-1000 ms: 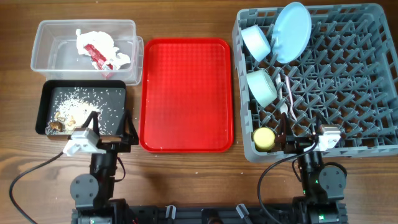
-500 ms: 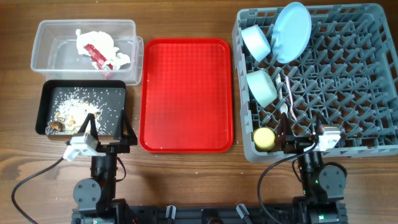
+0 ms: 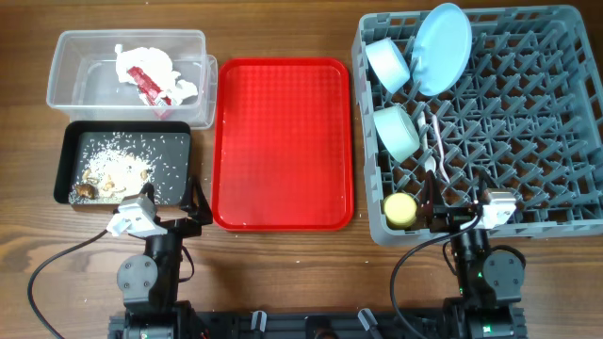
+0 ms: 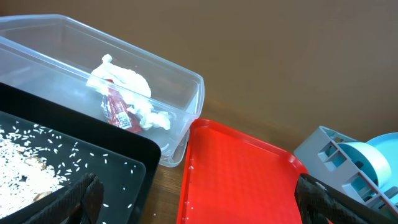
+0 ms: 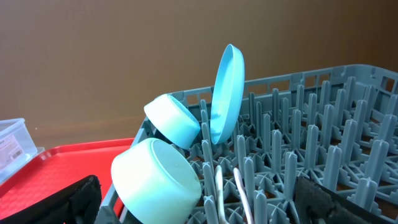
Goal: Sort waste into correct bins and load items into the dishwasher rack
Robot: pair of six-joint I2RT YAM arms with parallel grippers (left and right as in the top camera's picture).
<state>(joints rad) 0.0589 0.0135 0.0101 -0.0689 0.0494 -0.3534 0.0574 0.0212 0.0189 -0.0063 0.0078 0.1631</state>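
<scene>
The grey dishwasher rack [image 3: 528,122] holds the light blue plate [image 3: 443,47] on edge, two pale bowls [image 3: 387,64] [image 3: 397,132], a yellow cup [image 3: 399,209] and the white fork and spoon [image 3: 435,141]. The clear tub [image 3: 75,71] holds white napkins [image 3: 146,66] and a red wrapper [image 3: 146,85]. The black tray [image 3: 71,155] holds rice crumbs and brown scraps [image 3: 104,179]. My left gripper [image 3: 168,202] is open and empty at the black tray's near right corner. My right gripper [image 3: 454,207] is open and empty at the rack's near edge. The right wrist view shows the plate [image 5: 227,93] and bowls [image 5: 158,180].
A flat red serving tray [image 3: 283,141] lies between the bins and the rack, with a few crumbs near its front edge. The left wrist view shows it [image 4: 242,174] beside the tub [image 4: 180,106]. Bare wooden table surrounds everything.
My left arm has moved down a little, at the black tray's near right corner. The right arm has not moved.
</scene>
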